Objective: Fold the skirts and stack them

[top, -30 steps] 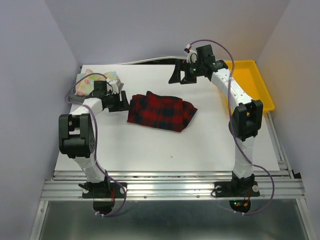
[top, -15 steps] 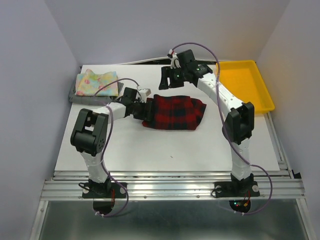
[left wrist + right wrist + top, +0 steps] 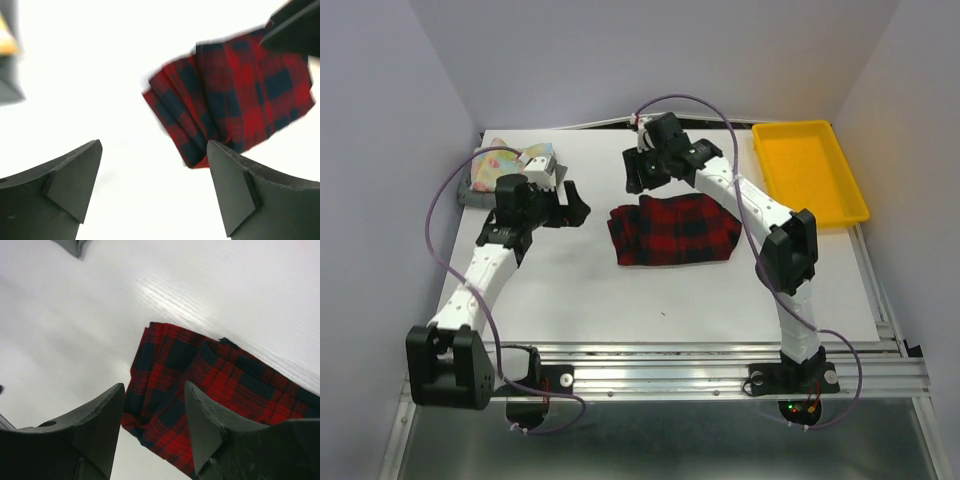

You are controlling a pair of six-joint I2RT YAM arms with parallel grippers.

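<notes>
Lying just above the middle of the top view, the plaid skirt (image 3: 675, 230) is seen folded into a rough rectangle on the white table (image 3: 650, 295). Bare tabletop is left open to its left and below it, down to the lower table edge. Its upper right corner is crossed by the right arm. The right gripper (image 3: 636, 176) is placed just above the skirt's upper left corner in the frame, with its fingers spread and nothing held. The left gripper (image 3: 575, 204) is found left of the plaid skirt, apart from it, likewise spread and empty.

Three skirts are counted. Besides the plaid one, the floral skirt (image 3: 510, 160) is seen at the upper left corner of the table, and only an edge of the grey skirt (image 3: 467, 192) is shown beneath it. One yellow tray (image 3: 810, 165) is set at the upper right, well apart from the cloth.

Stacked fold layers along one end of the plaid skirt are shown in the left wrist view, though blurred, and they cannot be told apart from above. In the right wrist view the same cloth is framed between the spread fingers, an overlapping flap visible across it.
</notes>
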